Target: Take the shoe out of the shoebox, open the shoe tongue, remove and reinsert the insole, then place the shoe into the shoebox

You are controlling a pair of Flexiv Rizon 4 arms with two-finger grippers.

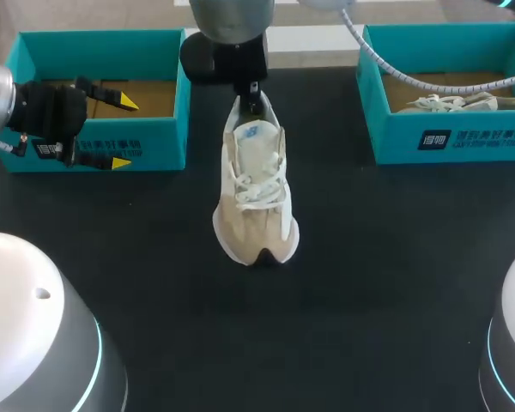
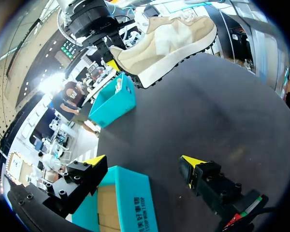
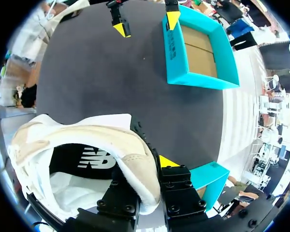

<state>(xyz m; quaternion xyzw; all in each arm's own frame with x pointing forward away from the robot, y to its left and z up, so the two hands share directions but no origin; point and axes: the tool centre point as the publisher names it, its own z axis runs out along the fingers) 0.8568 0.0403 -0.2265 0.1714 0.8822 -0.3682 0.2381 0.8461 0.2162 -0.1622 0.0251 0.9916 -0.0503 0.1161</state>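
A beige and white shoe (image 1: pixel 256 193) hangs over the middle of the black table, toe toward the front edge, laces tied. My right gripper (image 1: pixel 253 93) is shut on its heel collar; in the right wrist view, the right gripper (image 3: pixel 145 169) has one finger inside the shoe (image 3: pixel 87 145) and one outside. The sole is off the table. My left gripper (image 1: pixel 123 133) stands open at the empty teal shoebox (image 1: pixel 34 51) on the left, its fingers astride the box's front wall (image 2: pixel 135 203). The left gripper (image 2: pixel 142 162) holds nothing.
A second teal shoebox (image 1: pixel 446 137) at the back right holds another pale shoe (image 1: pixel 451 103). A cable (image 1: pixel 395 73) from my right arm hangs over that box. Bare black table lies in front of the shoe.
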